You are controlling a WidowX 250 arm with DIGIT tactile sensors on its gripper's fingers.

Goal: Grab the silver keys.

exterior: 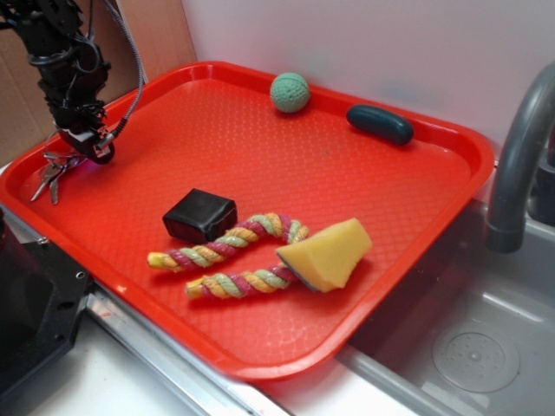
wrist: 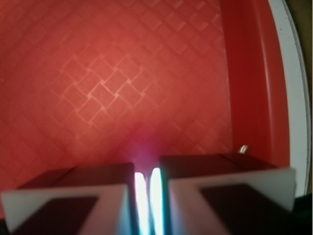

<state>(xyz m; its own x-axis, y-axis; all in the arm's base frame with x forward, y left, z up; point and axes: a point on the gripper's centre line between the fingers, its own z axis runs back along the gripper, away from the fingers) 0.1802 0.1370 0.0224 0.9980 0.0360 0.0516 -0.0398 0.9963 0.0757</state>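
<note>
In the wrist view the two black-and-white fingers (wrist: 68, 200) stood almost together, only a thin bright slit between them, above the textured floor of the red plastic tray (wrist: 122, 88). Whether anything was pinched in that slit could not be told; a small silver tip (wrist: 242, 147) showed at about four o'clock, just beside the right-hand finger and near the tray wall.

From the exterior camera, the small bunch of thin silver-grey metal keys (exterior: 52, 173) lay at the tray's nine-o'clock edge, fanned toward seven o'clock. The black gripper (exterior: 91, 147) sat just beside them at their two-o'clock side, seemingly touching the ring end.

To do this step well, I judged the jaws should bite the ring or the key heads, not the thin blades, which would slip. A lift should be slow and straight, since the bunch hung close to the raised rim.

The arm reached down steeply from eleven o'clock, wrist pointed nearly vertical, cable looping behind it.

Farther in lay a black rectangular block (exterior: 199, 215), a braided multicoloured rope toy (exterior: 230, 256) and a yellow sponge wedge (exterior: 325, 254); beyond, a green knitted ball (exterior: 290, 92) and a dark teal capsule (exterior: 380, 124), all well apart from the gripper.
</note>
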